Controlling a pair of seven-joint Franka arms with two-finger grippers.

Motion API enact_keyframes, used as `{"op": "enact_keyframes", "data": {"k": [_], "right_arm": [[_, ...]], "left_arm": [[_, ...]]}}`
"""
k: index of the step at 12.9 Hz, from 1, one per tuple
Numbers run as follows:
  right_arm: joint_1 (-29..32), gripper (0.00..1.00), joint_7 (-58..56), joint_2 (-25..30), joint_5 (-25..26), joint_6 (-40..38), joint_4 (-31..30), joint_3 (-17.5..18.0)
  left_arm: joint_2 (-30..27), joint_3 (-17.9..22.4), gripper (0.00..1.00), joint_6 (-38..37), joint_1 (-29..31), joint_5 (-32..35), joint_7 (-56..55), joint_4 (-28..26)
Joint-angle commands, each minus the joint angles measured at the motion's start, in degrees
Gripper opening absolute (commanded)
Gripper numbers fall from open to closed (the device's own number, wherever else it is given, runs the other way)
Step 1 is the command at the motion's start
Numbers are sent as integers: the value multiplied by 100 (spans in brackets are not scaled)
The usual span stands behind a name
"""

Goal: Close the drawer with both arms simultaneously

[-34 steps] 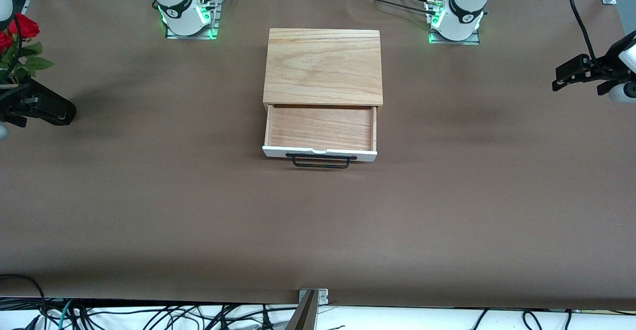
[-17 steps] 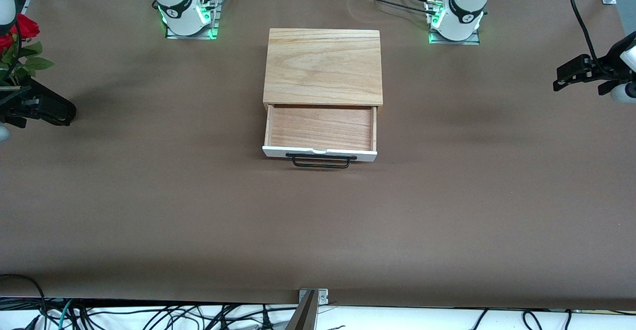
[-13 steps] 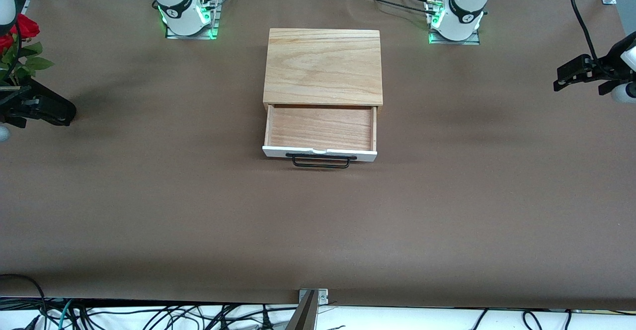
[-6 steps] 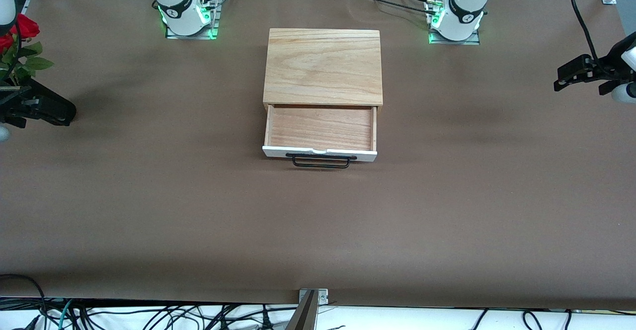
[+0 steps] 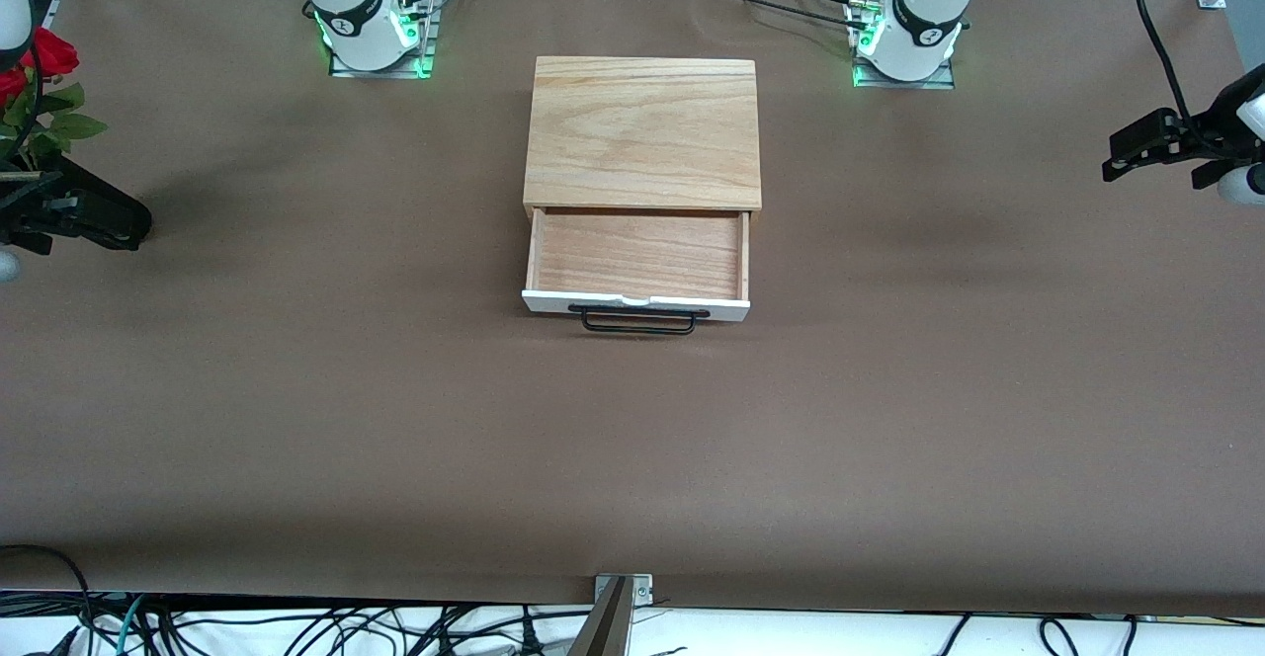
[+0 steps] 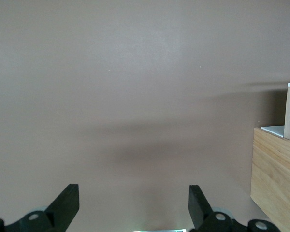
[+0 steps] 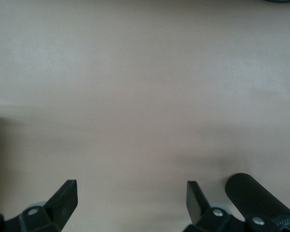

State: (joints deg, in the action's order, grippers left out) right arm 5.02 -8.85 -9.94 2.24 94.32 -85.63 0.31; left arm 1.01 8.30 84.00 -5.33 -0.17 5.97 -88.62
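The oak-coloured box (image 5: 642, 132) sits mid-table between the two arm bases. Its drawer (image 5: 637, 253) is pulled out toward the front camera, empty, with the white front panel (image 5: 726, 309) and black wire handle (image 5: 637, 322) facing that camera. My left gripper (image 5: 1122, 154) hangs open over the table at the left arm's end, far from the box. In the left wrist view it (image 6: 134, 193) is open and empty, with the box side (image 6: 275, 179) at the edge. My right gripper (image 5: 124, 223) is over the right arm's end; in the right wrist view it (image 7: 130, 188) is open and empty.
A brown cloth (image 5: 395, 419) covers the table. Red roses with green leaves (image 5: 40, 73) stand at the right arm's end, beside the right gripper. Cables (image 5: 296, 631) lie along the table edge nearest the camera. A black ribbed cylinder (image 7: 256, 198) shows beside the right gripper.
The left gripper has not moved. The right gripper, the box and the drawer have not moved.
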Motion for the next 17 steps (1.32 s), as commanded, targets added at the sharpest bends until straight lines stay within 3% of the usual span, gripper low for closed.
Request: {"op": "enact_keyframes", "data": {"k": [1,5,7,11,13,17], "right_arm": [[-1,100,76,-17,31,25,29,13],[-132,100,85,-157,-48,-10,12,31],[-202,100,85,-324,-476,51,12,31],[-992,100,94,-929,-734,892,20,31],[-1318,100,94,-1237,-1013,1315,29,31],[-1705,100,94,-1730,-1856,2167,29,40]], "left_arm": [[-84,5,100,-15,24,-115,79,-103],[-66,5,100,20,15,-115,71,-103],[91,-21,100,248,6,-123,80,-252],[626,-503,100,1275,-46,-202,80,-656],[680,-557,100,1391,-47,-1078,89,-736],[1041,-768,100,1725,-55,-1528,97,-692]]}}
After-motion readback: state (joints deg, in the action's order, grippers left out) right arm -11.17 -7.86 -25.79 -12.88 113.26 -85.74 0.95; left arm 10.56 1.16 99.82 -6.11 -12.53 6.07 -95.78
